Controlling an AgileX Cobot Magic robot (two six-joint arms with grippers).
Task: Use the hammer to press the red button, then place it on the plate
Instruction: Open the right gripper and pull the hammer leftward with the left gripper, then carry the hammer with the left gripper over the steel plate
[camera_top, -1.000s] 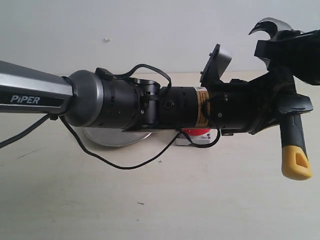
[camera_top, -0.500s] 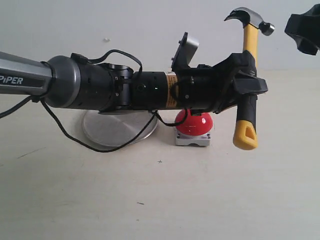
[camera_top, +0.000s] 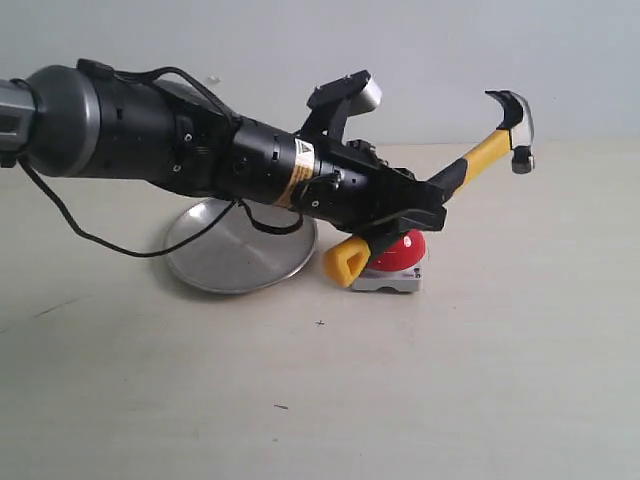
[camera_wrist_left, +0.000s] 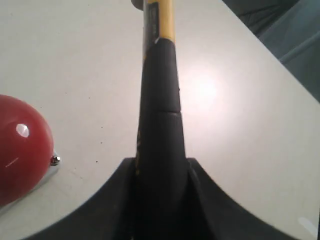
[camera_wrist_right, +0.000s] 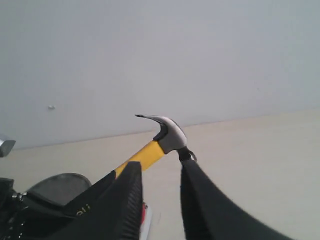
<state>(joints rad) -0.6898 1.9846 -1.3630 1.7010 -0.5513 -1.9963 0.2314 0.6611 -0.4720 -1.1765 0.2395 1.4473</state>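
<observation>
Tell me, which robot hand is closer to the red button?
Left. The left gripper holds the hammer right by the red button. The right gripper sits farther off, past the hammer's head, outside the exterior view.

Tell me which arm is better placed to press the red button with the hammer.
Left: the left gripper is shut on the hammer near the red button; the right gripper is open and empty.
</observation>
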